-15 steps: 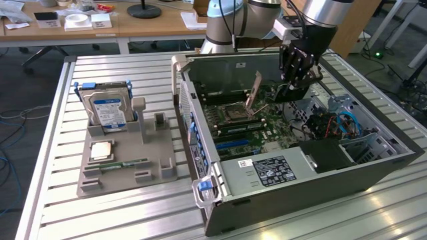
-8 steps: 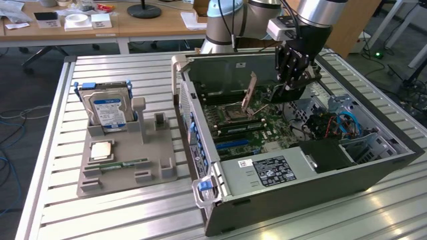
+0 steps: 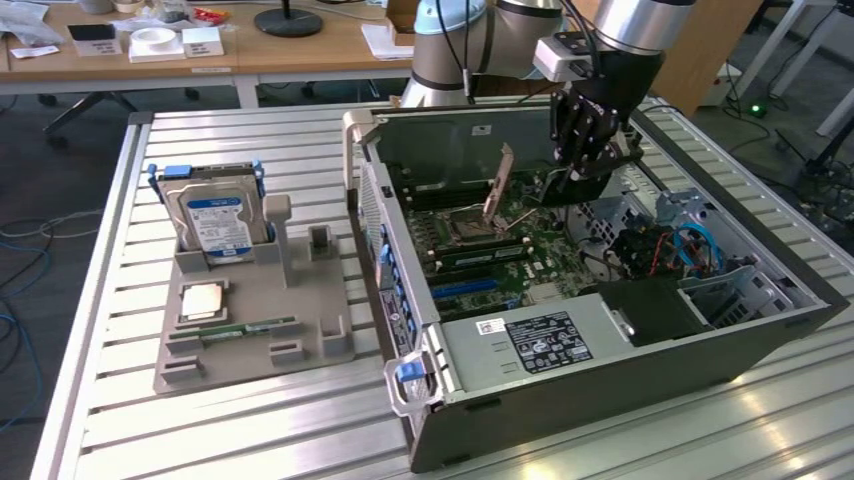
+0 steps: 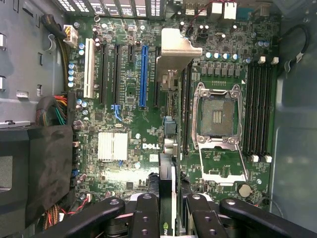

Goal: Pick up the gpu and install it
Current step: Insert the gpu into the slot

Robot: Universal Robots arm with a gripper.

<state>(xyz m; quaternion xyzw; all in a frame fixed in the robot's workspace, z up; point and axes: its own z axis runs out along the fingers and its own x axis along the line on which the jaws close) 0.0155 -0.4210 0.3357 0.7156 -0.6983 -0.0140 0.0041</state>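
The gpu [image 4: 174,52] is a thin card seen edge-on in the wrist view, with its metal bracket at the far end. My gripper [image 4: 168,201] is shut on it, a black finger [image 4: 147,210] on either side. In the exterior view the gripper [image 3: 587,185] hangs inside the open computer case [image 3: 534,390], and the gpu [image 3: 503,185] is hard to make out between its black fingers. The card hovers over the black slots between the blue slot [image 4: 143,77] and the empty processor socket [image 4: 217,116]. I cannot tell whether it touches a slot.
A grey fixture tray [image 3: 254,340] lies at the exterior view's left, holding a silver hard drive [image 3: 214,220] with a blue label, a processor chip [image 3: 203,300] and a green memory stick [image 3: 254,328]. A black shroud [image 4: 39,163] and cable bundles sit beside the motherboard.
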